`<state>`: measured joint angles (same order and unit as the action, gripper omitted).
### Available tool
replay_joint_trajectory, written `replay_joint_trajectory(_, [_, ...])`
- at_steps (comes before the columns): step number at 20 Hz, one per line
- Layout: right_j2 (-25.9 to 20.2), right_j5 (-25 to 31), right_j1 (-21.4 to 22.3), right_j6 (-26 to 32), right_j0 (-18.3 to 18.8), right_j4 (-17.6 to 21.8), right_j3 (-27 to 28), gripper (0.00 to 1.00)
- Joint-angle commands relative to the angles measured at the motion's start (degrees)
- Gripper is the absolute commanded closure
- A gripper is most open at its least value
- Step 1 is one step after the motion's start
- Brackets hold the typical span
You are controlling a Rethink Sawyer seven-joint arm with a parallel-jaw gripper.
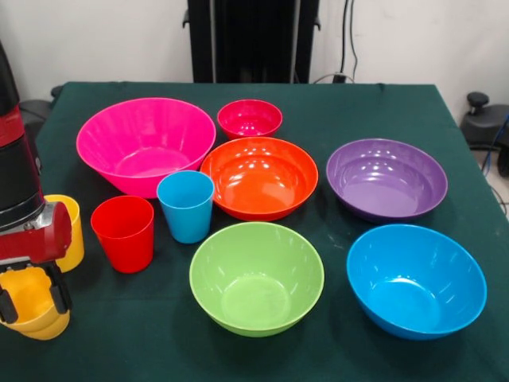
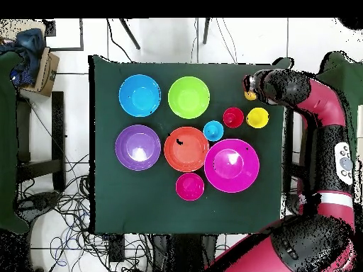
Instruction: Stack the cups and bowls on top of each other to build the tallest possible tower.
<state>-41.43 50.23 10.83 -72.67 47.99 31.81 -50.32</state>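
Observation:
My gripper is at the table's front left corner, its black fingers closed on a yellow cup. The overhead view shows this gripper over the cup at the table's edge. A second yellow cup stands just behind it. A red cup and a light blue cup stand upright beside the large hot pink bowl. The small pink-red bowl, orange bowl, purple bowl, lime green bowl and blue bowl each sit alone, rims up. No tower stands.
The dark green tablecloth covers the table. A tall black stand stands behind the far edge. My red arm reaches along the table's side in the overhead view. Chairs and cables lie on the floor around it.

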Motion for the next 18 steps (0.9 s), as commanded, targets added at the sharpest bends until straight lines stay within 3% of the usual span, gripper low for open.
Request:
replay_joint_trajectory(1, [2.41,4.0,1.13,14.93,-1.2,3.04,-5.09,0.0])
replay_joint_trajectory(18, [4.94,6.56,4.54,9.58,-1.78,1.75,-8.54,0.0])
